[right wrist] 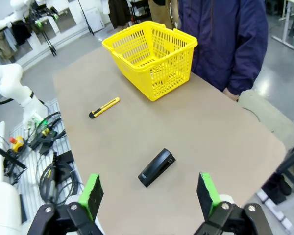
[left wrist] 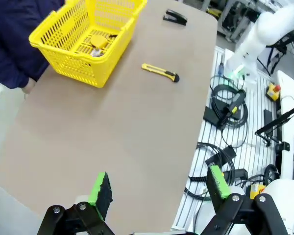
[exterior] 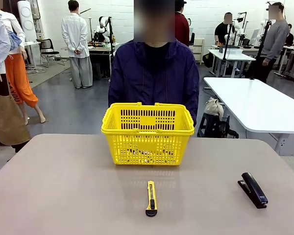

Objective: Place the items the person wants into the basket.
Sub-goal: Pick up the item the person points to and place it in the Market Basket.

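Basket (exterior: pixel 147 134): bright yellow, lattice sides, upright at the far middle of the table (exterior: pixel 63 196), just in front of the person (exterior: pixel 154 73); handles folded down on the rim.
Basket contents: the left wrist view shows a small yellow item, likely the tape measure (left wrist: pixel 99 43), lying on the basket floor with something pale beside it — too small to name.
Person: dark navy-purple jacket, standing at the far edge; one hand (right wrist: pixel 230 93) rests at the table edge beside the basket.
Utility knife (exterior: pixel 151 198): yellow and black, lying flat on the near middle of the table, well apart from the basket.
Stapler (exterior: pixel 253 189): black, lying flat at the near right — apart from the knife.
Left gripper (left wrist: pixel 157 188): fingers spread wide, holding nothing, above the table's near left corner.
Right gripper (right wrist: pixel 149 193): fingers spread wide, holding nothing, above the table with the stapler just beyond it.
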Available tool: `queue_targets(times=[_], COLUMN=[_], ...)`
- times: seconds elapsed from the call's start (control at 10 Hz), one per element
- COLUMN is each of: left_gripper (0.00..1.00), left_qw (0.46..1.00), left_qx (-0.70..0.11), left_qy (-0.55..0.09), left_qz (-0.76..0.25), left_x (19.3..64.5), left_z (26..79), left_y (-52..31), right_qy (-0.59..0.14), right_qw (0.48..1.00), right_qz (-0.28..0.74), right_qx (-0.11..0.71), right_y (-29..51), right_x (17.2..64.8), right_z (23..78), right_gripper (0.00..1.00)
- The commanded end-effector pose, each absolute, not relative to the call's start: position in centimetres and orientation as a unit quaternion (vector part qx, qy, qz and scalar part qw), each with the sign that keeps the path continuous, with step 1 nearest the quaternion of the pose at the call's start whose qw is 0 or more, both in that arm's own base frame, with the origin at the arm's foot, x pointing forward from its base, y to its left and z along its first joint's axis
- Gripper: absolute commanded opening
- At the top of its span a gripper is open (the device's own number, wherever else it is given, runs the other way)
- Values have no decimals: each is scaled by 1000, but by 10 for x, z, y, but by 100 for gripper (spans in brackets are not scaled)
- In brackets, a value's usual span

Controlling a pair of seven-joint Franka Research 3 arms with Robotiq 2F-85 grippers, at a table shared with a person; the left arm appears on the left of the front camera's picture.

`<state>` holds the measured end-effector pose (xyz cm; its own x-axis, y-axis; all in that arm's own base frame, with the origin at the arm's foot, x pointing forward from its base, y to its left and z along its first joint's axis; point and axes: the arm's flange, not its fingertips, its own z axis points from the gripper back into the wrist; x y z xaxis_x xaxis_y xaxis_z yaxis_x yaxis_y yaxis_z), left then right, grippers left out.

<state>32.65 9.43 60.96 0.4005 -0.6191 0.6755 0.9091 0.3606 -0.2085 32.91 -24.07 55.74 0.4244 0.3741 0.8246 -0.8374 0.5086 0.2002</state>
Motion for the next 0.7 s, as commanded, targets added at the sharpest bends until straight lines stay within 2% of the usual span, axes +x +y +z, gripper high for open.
queue_targets(times=[0.0, 0.3, 0.6], left_gripper=[100, 100, 100], left_qw=[766, 757, 769], left_qx=[-296, -292, -294], left_qy=[-297, -356, -356], left_qz=[-487, -465, -442], left_x=[327, 314, 317], left_z=[607, 597, 593], left_y=[108, 129, 127], right_qy=[-389, -389, -389], right_qw=[774, 774, 774], right_qz=[388, 388, 388], right_qx=[315, 315, 315], right_y=[-240, -240, -240], right_x=[331, 331, 331], right_z=[557, 557, 557], right_gripper=[100, 100, 100])
